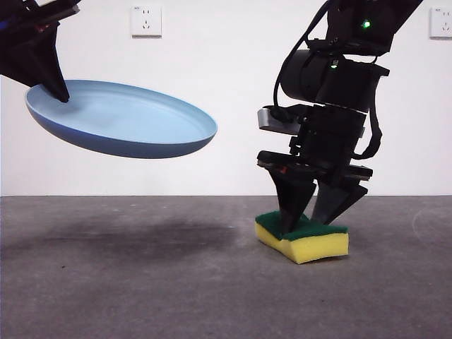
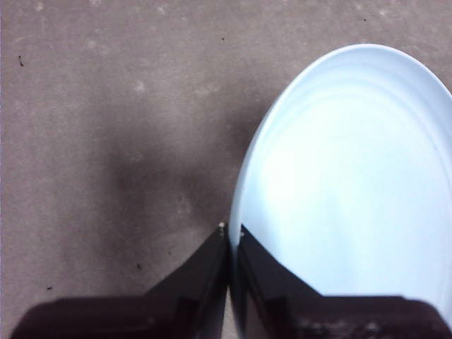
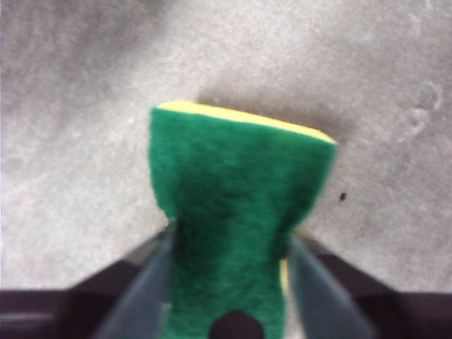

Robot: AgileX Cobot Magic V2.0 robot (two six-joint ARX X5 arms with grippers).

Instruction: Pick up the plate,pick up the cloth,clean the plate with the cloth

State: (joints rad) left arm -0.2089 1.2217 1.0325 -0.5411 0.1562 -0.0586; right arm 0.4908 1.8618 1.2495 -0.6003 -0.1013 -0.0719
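The light blue plate (image 1: 123, 116) hangs tilted in the air at the left of the front view, well above the table. My left gripper (image 1: 61, 92) is shut on its rim; the left wrist view shows the jaws (image 2: 232, 234) pinching the rim of the plate (image 2: 346, 191). The cloth, a yellow sponge with a green scouring top (image 1: 302, 239), lies at table level on the right. My right gripper (image 1: 311, 217) comes down from above with a jaw on each long side. In the right wrist view the gripper (image 3: 233, 265) presses the green top (image 3: 240, 183) at its narrow waist.
The grey table (image 1: 141, 282) runs to a white wall with two sockets (image 1: 145, 20). The plate's shadow (image 2: 141, 176) falls on the table under it. Plate and sponge are well apart.
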